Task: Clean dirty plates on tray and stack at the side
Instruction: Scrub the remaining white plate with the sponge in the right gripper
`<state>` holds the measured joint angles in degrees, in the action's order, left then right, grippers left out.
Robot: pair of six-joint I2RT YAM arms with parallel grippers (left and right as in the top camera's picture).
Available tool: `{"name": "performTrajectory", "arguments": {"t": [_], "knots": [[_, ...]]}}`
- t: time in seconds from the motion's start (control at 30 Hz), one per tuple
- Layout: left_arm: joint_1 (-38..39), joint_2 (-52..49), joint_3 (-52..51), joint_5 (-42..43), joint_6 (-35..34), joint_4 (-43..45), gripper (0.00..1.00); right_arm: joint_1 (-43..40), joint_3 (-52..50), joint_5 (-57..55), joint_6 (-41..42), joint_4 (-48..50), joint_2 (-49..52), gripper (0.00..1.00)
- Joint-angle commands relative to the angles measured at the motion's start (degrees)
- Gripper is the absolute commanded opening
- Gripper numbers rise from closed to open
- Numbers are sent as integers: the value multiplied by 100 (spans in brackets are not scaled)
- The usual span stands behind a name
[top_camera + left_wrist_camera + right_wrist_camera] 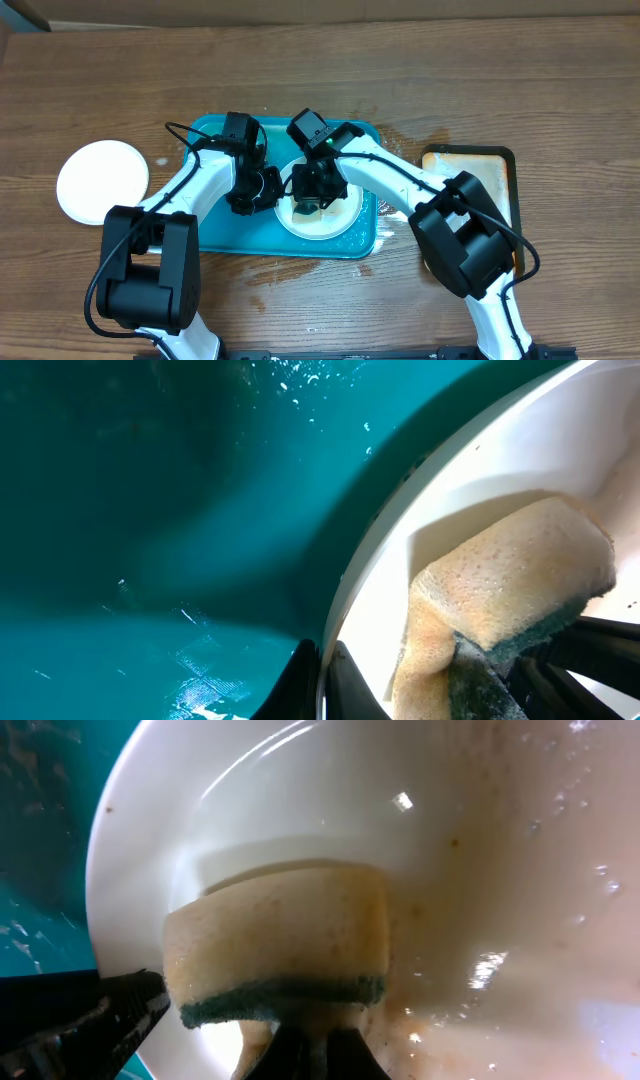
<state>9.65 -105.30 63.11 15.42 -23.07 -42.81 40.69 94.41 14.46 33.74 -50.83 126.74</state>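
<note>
A white plate (325,222) lies on the teal tray (215,232), wet and with brown smears (480,870). My left gripper (262,190) is shut on the plate's left rim (345,610), one finger on each side (322,680). My right gripper (315,190) is shut on a yellow sponge with a green scrub side (280,945) and presses it on the plate's inside; the sponge also shows in the left wrist view (500,590). A second white plate (102,180) lies on the table left of the tray. The pale yellow-green plate is out of view.
A smaller tan tray with a dark rim (500,175) lies on the wooden table right of the teal tray, partly under my right arm. Water lies on the teal tray (200,680) and on the table near its right side (420,135).
</note>
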Motion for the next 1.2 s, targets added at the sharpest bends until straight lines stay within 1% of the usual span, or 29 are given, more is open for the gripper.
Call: {"name": "performTrajectory", "arguments": {"t": [0.0,0.1,0.2,0.43,0.63,0.83,1.03,1.17], "knots": [[2,-76,15,-72,-186,57,4,17,-299,-881,81,-391,293,4],[2,-76,15,-76,-186,68,4,-90,-245,-1829,57,-813,293,4],[-9,-76,15,-74,-186,70,4,-186,-240,-2505,55,-1110,293,4],[-164,-76,15,-70,-227,59,4,-243,-238,-3687,37,-1495,293,4],[-192,-76,15,-55,-223,-46,4,-258,-22,-4328,103,-1534,293,4],[-192,-76,15,-52,-223,-129,4,-262,1281,-4240,107,-2079,293,4],[-192,-76,15,-55,-225,-116,4,-262,3023,-3851,219,-3163,291,4],[-192,-76,15,-57,-227,-63,4,-269,3748,-3836,234,-3805,236,4]]}}
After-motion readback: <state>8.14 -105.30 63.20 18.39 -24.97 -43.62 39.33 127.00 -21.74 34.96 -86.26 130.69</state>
